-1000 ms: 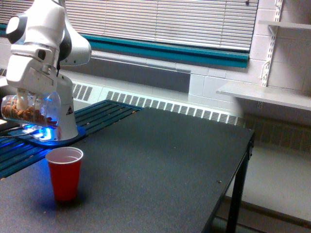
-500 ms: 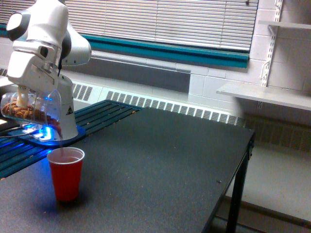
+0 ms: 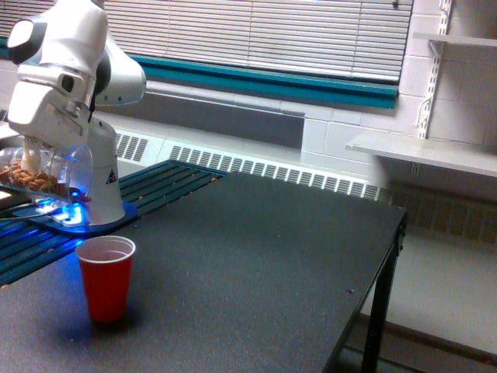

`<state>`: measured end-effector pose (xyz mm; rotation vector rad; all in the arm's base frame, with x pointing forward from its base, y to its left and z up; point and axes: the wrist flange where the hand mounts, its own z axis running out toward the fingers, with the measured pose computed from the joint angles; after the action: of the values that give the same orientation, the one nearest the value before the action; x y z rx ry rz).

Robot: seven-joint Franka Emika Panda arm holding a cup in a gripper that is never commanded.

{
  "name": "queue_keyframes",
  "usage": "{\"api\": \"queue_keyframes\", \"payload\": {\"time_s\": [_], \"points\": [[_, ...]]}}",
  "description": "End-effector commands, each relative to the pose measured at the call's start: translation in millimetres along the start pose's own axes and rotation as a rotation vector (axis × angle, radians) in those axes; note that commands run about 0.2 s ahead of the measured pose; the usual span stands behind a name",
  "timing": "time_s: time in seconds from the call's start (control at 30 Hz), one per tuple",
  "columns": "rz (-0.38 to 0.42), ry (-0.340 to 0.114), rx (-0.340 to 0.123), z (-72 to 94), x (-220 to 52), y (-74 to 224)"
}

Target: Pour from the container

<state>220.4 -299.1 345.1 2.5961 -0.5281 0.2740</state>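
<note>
Clear plastic cylinder container (image 3: 43, 172) of brown crumbly pieces: tilted, held in jaws, above-left of opaque red plastic cup (image 3: 105, 277) on dark surface (image 3: 256, 264). Risk: offset mouth spills pieces beside cup.

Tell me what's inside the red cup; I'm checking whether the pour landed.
From the exterior view, only the red cup and the white upper inside of its wall show. Its bottom is hidden by the near wall, so any poured pieces cannot be seen.

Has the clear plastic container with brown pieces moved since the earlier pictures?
Yes. The clear plastic container with brown pieces has shifted toward the exterior view's left and tipped back, judged against the arm's white base; its mouth is farther from the red plastic cup.
</note>
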Motion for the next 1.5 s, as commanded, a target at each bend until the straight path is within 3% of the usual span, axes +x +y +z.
{"api": "queue_keyframes", "payload": {"time_s": [0.03,0.5,0.67,0.9,1.17,1.5], "points": [[-0.021,0.000,-0.019,-1.5,-0.6,5.6],[-0.074,-0.006,-0.033,-4.6,4.6,2.5],[-0.082,-0.003,-0.036,1.3,-6.1,-2.2],[-0.104,-0.007,-0.054,-9.6,11.6,-1.7],[-0.119,-0.013,-0.059,-5.7,3.2,-4.6],[-0.134,-0.021,-0.073,-14.1,13.4,-8.5]]}}
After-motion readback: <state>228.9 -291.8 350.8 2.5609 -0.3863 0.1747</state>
